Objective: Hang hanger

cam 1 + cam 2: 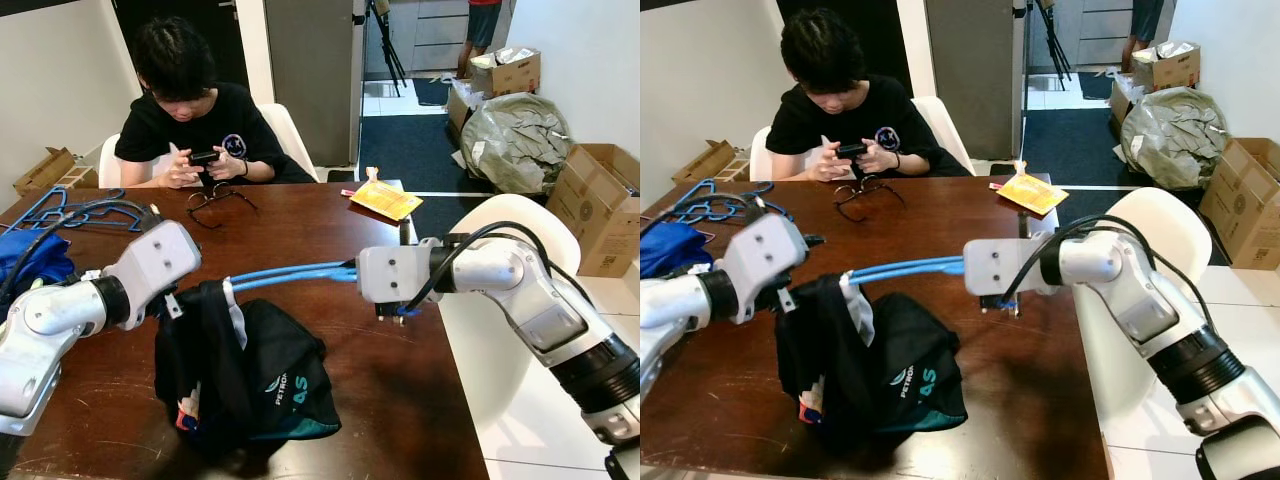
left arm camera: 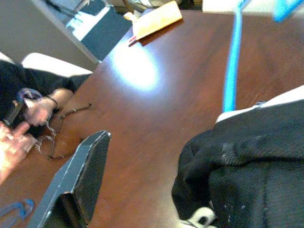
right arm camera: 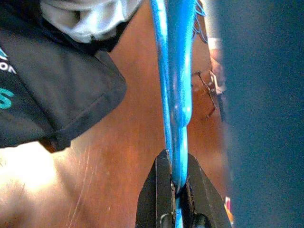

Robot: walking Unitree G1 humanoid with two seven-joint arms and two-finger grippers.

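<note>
A: Where's the blue hanger (image 1: 290,273)?
B: Above the brown table (image 1: 400,400), one end inside the black shirt (image 1: 250,375), the other clenched in the right gripper (image 3: 176,183).
A: Left gripper (image 1: 172,300)?
B: At the shirt's collar; fingers hidden, can't tell its state.
A: Anything else?
B: Person (image 1: 195,110) seated across the table holding a phone (image 1: 204,158), glasses (image 1: 215,200) in front of them.

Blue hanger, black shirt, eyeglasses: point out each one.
blue hanger (image 1: 290,273): left eye view, on its bars.
black shirt (image 1: 285,375): left eye view, on its printed front.
eyeglasses (image 1: 862,197): right eye view, on the frame.
</note>
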